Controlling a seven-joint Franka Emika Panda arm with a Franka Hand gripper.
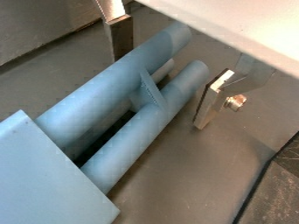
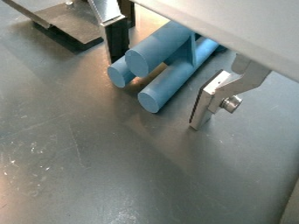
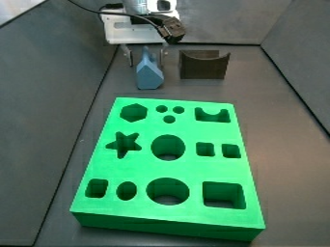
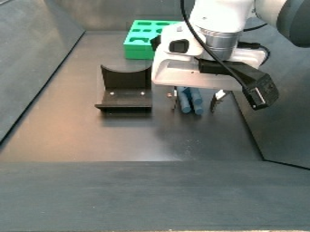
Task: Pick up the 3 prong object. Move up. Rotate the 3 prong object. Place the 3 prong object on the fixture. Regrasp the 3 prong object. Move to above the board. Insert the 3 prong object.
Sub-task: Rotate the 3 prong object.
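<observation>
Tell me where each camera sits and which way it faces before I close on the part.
Wrist views: both ride above the hand, looking down on the 3 prong object lying between its fingers.
Side view: high, beyond the board, facing the fixture and hand.
Side view: opposite end, facing the hand, fixture, board behind.
Both side views share these three.

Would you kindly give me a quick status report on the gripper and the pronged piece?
Gripper down at the floor, fingers open astride the 3 prong object. Piece lying flat, not yet lifted. Fixture alongside, apart; nothing in the way.
</observation>
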